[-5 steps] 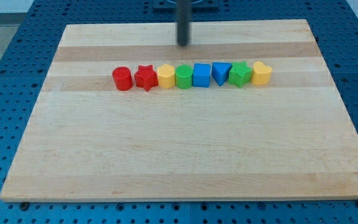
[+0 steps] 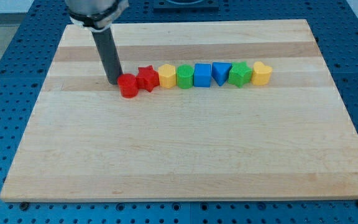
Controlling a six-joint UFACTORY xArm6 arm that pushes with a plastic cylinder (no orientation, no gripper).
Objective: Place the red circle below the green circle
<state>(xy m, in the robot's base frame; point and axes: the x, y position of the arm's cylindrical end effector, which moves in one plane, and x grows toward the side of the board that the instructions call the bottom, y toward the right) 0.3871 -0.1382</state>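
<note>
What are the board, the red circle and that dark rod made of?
The board looks like pale wood glued from strips: long grain lines and lighter and darker bands show. The red circle seems plastic, matte and evenly coloured, though painted wood is possible. The rod, ending in my tip just left of that circle, looks dark, smooth metal or plastic.

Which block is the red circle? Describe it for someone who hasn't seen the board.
On the wooden board, one row of eight coloured blocks runs across the upper half. The red circle is the block at the view's left end, sitting slightly lower than the row, with my tip at its upper left. Its red star neighbour is pointed; this one is round.
</note>
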